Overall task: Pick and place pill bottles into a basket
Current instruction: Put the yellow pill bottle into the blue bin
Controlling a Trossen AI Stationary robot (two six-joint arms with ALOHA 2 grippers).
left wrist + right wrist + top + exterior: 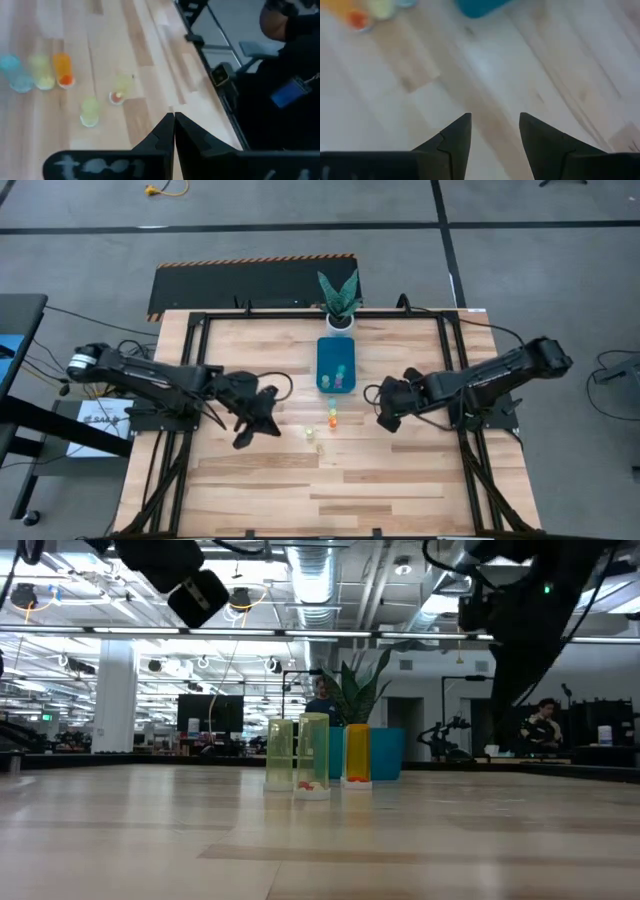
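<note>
The teal basket (326, 352) stands at the table's far middle with a few small bottles (340, 375) inside. Several tiny translucent pill bottles stand upright on the wood just near of it: a blue one (12, 72), a yellow-green one (41, 72), an orange one (332, 422), a yellow one (120, 89) and a green one (90, 111). My left gripper (244, 440) is shut and empty, above the table to the left of the bottles. My right gripper (385, 422) is open and empty, to their right. In its wrist view (495, 122) only bare wood lies between the fingers.
A white pot with a green plant (339, 305) stands at the table's far edge behind the basket. Black frame rails (195, 370) run along the left, right and far sides of the table. Bare wood lies toward the near edge (330, 490).
</note>
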